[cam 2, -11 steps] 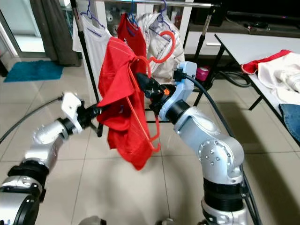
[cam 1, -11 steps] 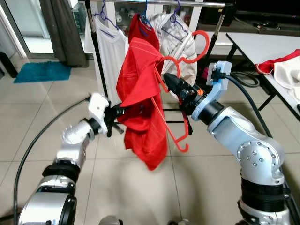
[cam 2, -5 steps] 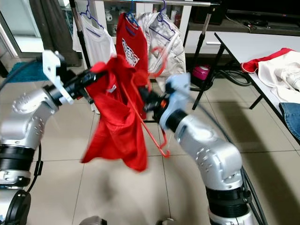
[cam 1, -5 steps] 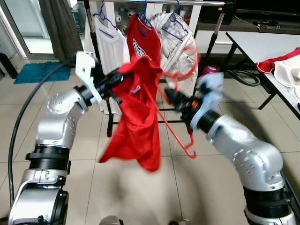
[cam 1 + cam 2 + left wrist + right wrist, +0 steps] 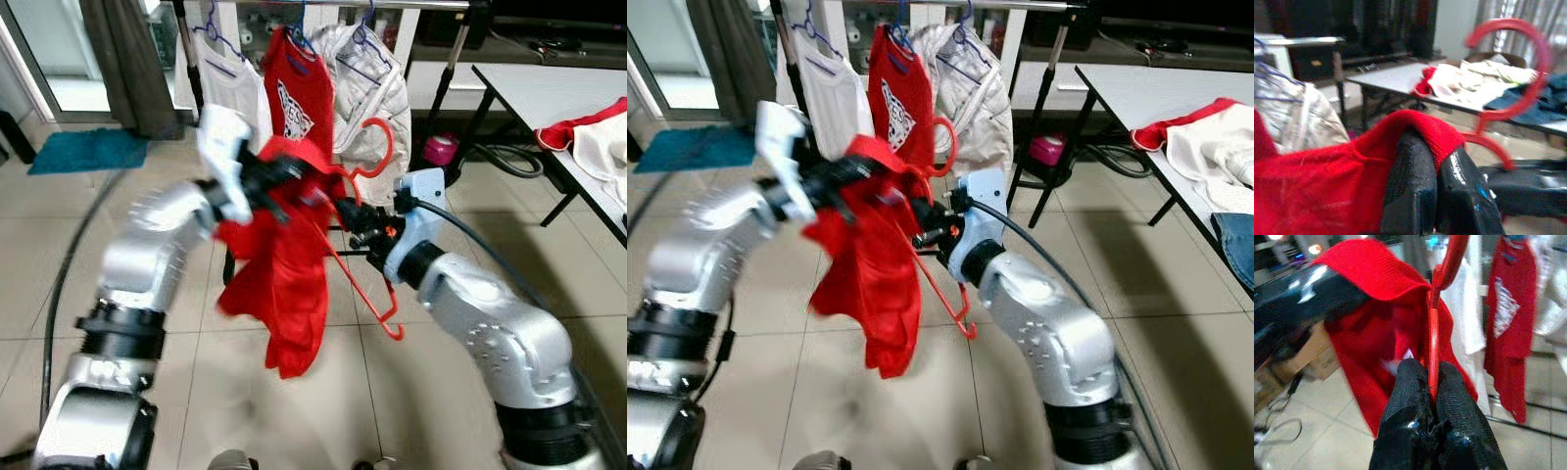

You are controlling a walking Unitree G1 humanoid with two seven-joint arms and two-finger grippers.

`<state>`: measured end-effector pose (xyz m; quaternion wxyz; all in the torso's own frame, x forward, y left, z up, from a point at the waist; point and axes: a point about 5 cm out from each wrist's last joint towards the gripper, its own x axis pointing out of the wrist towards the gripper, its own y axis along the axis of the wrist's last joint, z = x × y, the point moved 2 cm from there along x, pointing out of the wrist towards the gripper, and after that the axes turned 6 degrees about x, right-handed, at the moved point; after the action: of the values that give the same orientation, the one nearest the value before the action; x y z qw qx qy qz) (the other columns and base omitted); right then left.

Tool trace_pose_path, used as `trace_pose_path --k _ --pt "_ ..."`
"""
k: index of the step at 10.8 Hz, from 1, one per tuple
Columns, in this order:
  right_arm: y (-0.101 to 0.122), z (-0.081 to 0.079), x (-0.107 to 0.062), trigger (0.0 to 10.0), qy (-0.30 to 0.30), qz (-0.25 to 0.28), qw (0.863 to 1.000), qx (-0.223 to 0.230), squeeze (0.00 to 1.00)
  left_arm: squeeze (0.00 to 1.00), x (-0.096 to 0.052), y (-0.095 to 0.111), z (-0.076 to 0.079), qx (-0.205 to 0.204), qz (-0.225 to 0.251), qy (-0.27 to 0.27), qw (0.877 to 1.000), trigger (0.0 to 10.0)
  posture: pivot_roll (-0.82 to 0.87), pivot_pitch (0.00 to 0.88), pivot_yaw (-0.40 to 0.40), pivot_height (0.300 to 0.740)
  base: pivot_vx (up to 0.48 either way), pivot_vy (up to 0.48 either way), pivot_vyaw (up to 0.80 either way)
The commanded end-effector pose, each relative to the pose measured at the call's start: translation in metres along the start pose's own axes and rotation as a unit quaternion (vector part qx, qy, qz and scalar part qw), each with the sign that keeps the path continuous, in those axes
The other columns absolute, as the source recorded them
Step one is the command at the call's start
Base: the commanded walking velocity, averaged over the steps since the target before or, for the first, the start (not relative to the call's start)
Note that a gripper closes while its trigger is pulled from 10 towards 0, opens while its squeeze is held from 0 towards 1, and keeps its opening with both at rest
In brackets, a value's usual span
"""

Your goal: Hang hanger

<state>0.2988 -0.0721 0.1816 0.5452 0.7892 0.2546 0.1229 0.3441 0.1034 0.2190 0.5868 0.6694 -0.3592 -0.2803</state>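
A red hanger (image 5: 380, 294) is pinched at its neck by my shut right gripper (image 5: 349, 211), its hook (image 5: 378, 147) pointing up. In the right wrist view the fingers (image 5: 1411, 396) clamp the hanger's narrow neck (image 5: 1433, 347). My left gripper (image 5: 286, 176) is shut on a fold of a red shirt (image 5: 284, 284), right beside the hanger's neck. The shirt hangs down from that grip, partly draped over one hanger arm. In the left wrist view the fingertips (image 5: 1415, 191) pinch the red cloth (image 5: 1327, 181), with the hook (image 5: 1518, 73) just beyond.
Behind stands a clothes rack (image 5: 446, 69) with a white top (image 5: 233, 88), a red printed shirt (image 5: 299, 93) and a white jacket (image 5: 370, 88) on blue hangers. A table (image 5: 549, 98) with clothes is at the right. A teal mat (image 5: 83, 149) lies at far left.
My left arm has swung up and then right, carrying the shirt's fold to the hanger's neck. The right gripper with the hanger has dropped slightly and shifted left.
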Motion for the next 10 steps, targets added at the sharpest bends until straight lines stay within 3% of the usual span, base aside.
trace_pose_path --k 1,3,5,6,7,8,10 --pt "0.006 0.003 0.002 10.0 -0.017 0.016 1.000 0.003 0.00 0.00 0.004 0.005 0.008 0.004 0.002 -0.016 1.000 0.0 -0.08 0.021 0.007 0.740 0.000 0.000 0.00" --pt "0.004 -0.007 0.006 10.0 0.001 0.021 1.000 0.016 0.00 0.00 0.008 0.005 0.013 0.000 -0.001 -0.015 1.000 0.0 -0.08 0.017 0.002 0.740 0.000 0.000 0.00" --pt "0.005 -0.009 0.007 10.0 0.003 0.026 1.000 0.017 0.00 0.00 0.003 0.002 0.008 0.018 -0.022 0.000 1.000 0.0 -0.08 0.017 0.001 0.740 0.000 0.000 0.00" --pt "0.007 -0.009 0.007 10.0 0.007 0.029 0.999 0.018 0.00 0.00 0.001 0.001 0.004 0.043 -0.037 0.012 0.998 3.5 -0.07 0.019 0.001 0.740 0.000 0.000 0.00" --pt "0.008 -0.009 0.006 10.0 0.010 0.032 0.999 0.017 0.00 0.00 0.000 0.000 0.006 0.041 -0.039 -0.005 0.998 10.0 -0.07 0.021 0.002 0.740 0.000 0.000 0.00" --pt "0.009 -0.008 0.006 10.0 0.010 0.033 0.999 0.017 0.00 1.00 0.000 0.000 0.008 0.045 -0.046 -0.018 0.998 10.0 -0.07 0.022 0.003 0.740 0.000 0.000 0.00" --pt "0.012 -0.006 0.006 10.0 0.009 0.041 0.999 0.021 0.00 1.00 -0.001 -0.003 0.014 0.053 -0.060 -0.036 0.996 10.0 -0.07 0.026 0.005 0.740 0.000 0.000 0.00"
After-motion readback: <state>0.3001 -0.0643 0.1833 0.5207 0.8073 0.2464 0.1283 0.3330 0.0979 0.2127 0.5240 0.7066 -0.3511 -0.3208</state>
